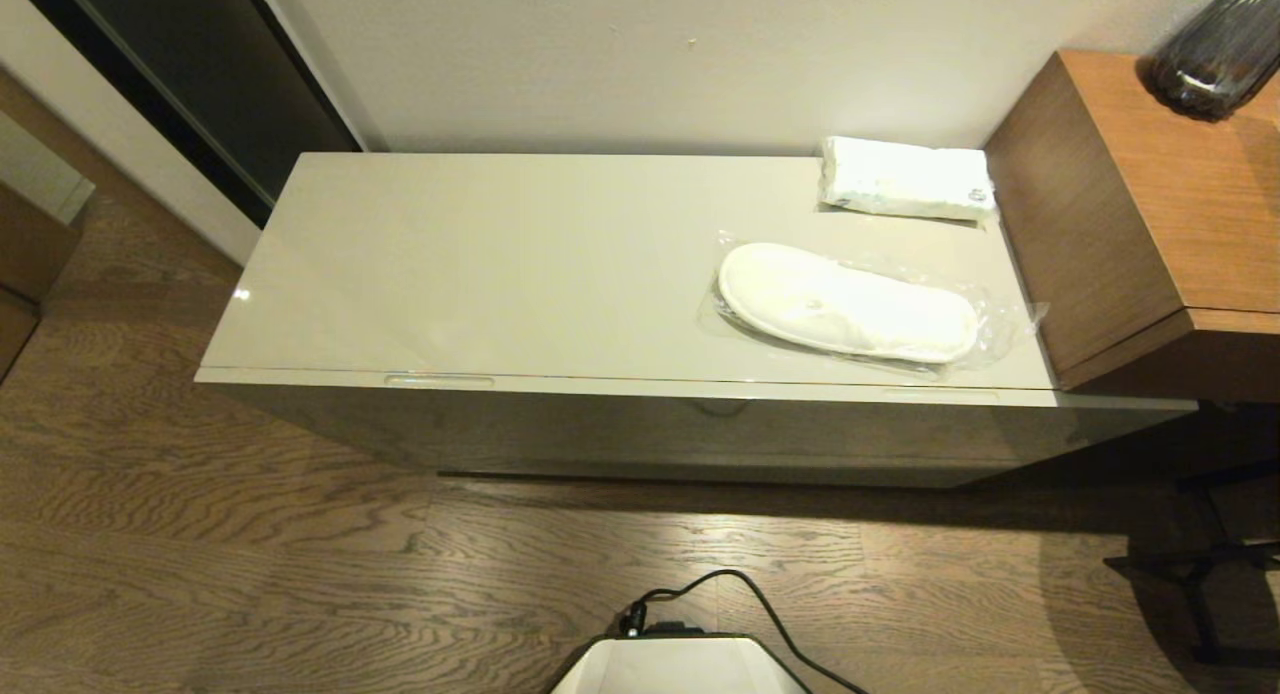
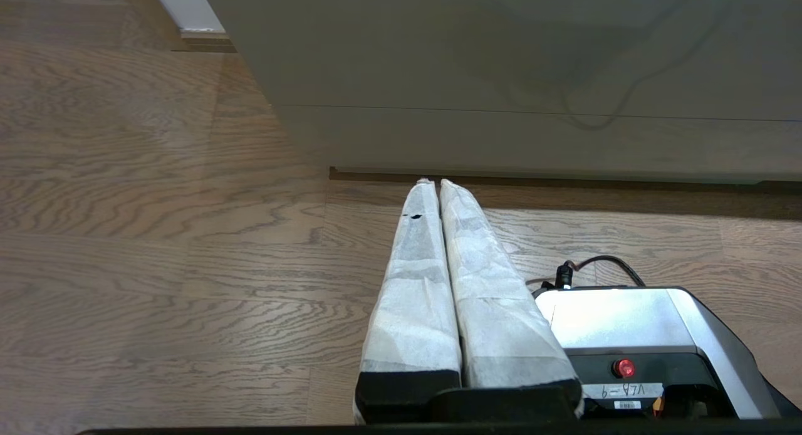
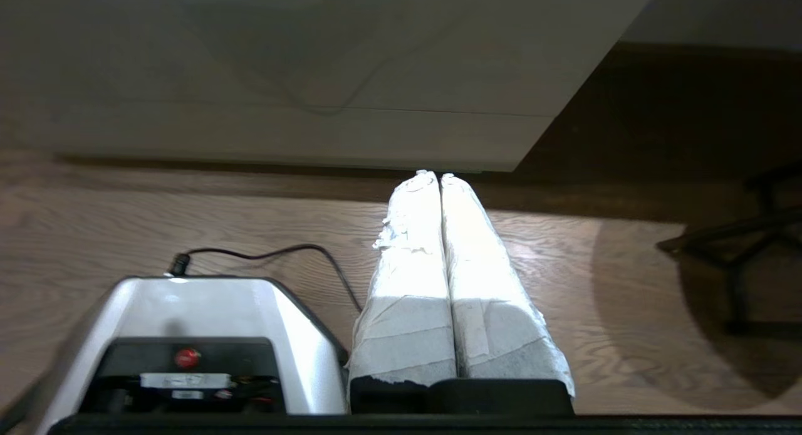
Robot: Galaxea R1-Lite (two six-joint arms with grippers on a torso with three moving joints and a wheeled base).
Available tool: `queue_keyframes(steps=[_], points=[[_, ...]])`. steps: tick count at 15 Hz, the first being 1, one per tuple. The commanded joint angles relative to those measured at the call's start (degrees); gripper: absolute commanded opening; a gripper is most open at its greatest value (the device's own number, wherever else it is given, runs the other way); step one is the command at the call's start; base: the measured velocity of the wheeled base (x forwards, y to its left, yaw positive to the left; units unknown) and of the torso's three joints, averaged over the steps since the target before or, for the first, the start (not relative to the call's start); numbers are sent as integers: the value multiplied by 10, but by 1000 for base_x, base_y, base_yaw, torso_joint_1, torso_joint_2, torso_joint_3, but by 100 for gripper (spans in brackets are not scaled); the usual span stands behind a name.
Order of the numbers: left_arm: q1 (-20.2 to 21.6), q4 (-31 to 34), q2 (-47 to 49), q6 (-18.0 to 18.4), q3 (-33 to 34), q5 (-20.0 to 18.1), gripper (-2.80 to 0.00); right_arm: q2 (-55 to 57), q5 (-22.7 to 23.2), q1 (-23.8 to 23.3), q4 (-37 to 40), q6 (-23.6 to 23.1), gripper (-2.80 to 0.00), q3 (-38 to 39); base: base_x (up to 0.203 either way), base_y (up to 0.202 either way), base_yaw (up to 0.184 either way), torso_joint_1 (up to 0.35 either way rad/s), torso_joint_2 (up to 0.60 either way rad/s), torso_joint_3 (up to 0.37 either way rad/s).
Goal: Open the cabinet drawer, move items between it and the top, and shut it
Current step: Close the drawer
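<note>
Both arms are parked low in front of the cabinet, out of the head view. The left end effector (image 2: 432, 183) has its two wrapped fingers (image 2: 413, 284) pressed flat together, holding nothing, tips hanging over the wood floor (image 2: 156, 234) just short of the cabinet's base. Same story for the right end effector (image 3: 435, 175): fingers (image 3: 482, 278) pinched together, nothing in them, also over the floor near the cabinet's foot.

The drawer (image 1: 640, 386) sits fully pushed in, its slim oblong handle (image 1: 438, 380) showing along the front edge at about 7 o'clock on the cabinet. Up on the surface (image 1: 480, 264), the tissue pack (image 1: 905, 179) lies at roughly 1 o'clock, back by the wall and just beside the taller wooden cabinet (image 1: 1120, 214). The slippers (image 1: 845, 304) in clear plastic lie flat around 3 o'clock, near the tissue pack but apart from it, close to the front edge.
</note>
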Motion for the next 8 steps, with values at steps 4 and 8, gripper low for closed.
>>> queue_keyframes(steps=[4,8], points=[[0,0,1,0,0,0,-280,1,-1,0,-2,13,-280,0,0,0,0,0,0,0],[0,0,1,0,0,0,-280,1,-1,0,-2,13,-280,1,0,0,0,0,0,0]])
